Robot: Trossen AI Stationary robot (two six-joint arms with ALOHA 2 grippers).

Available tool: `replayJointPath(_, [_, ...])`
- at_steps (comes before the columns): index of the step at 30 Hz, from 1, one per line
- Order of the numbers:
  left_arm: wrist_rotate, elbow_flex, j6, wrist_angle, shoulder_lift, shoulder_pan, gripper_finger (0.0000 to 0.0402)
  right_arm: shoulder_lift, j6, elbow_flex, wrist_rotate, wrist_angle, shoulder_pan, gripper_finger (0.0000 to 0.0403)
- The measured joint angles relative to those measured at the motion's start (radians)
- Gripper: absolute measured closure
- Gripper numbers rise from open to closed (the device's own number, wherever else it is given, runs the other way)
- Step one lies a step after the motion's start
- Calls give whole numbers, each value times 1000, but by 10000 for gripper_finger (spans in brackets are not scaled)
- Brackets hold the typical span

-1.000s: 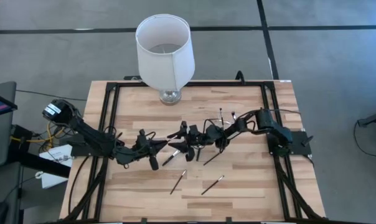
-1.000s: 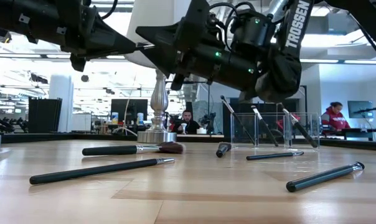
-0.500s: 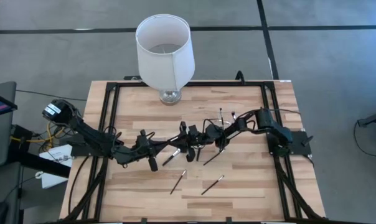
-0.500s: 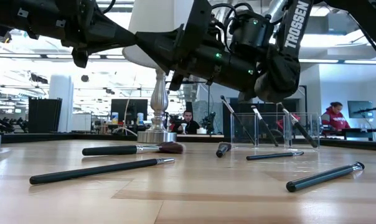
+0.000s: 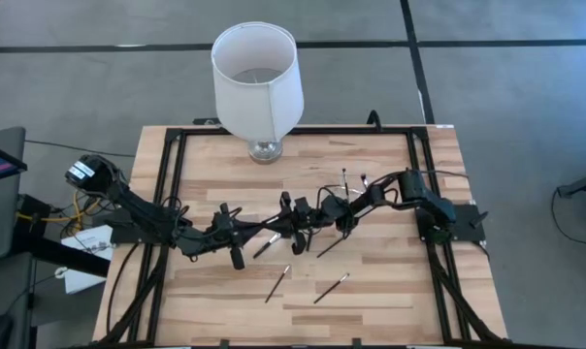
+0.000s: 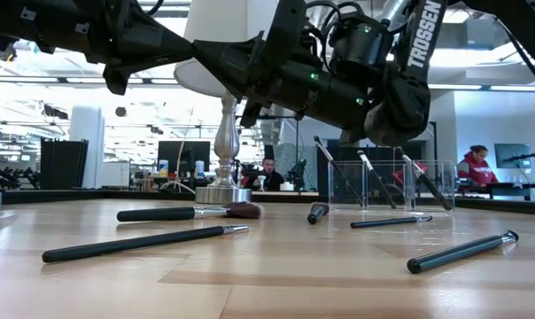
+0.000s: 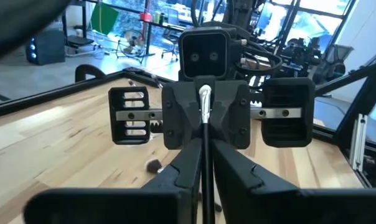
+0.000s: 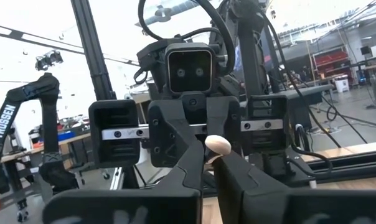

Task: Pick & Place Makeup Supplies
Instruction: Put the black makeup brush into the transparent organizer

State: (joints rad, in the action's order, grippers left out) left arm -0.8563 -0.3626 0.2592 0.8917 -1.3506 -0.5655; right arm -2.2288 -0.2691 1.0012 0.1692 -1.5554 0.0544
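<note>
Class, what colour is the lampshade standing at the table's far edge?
White, on a clear glass base; the lampshade shows best in the high view.

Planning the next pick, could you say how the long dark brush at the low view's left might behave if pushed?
The long dark brush looks round-handled, so it would probably roll sideways. It lies straight and thin on the table, so it is likely stiff and light.

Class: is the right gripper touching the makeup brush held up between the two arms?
Touching. The left wrist view shows the right gripper shut on the brush, with the brush's silver ferrule pinched between its two fingers.
</note>
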Motion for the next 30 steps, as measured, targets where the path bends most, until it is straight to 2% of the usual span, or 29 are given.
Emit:
replayJointPath(7, [18, 0, -35, -8, 40, -12, 322, 18, -3, -1, 16, -6, -2, 395])
replayJointPath(15, [21, -1, -309, -1, 302, -135, 315, 115, 15, -53, 7, 23, -5, 396])
replayJointPath(18, [4, -1, -386, -11, 359, -173, 315, 199, 44, -84, -15, 136, -4, 396])
replayJointPath(20, [-42, -1, -411, -24, 365, -181, 315, 282, 78, -93, -48, 307, -3, 396])
replayJointPath(23, [-109, -1, -416, -56, 355, -169, 315, 463, 91, -82, -134, 713, 5, 396])
replayJointPath(27, [-158, -1, -416, -68, 310, -116, 315, 702, 81, 0, -362, 1355, 48, 393])
replayJointPath(30, [-161, -1, -409, -68, 264, -64, 315, 845, -20, 76, -547, 1745, 92, 393])
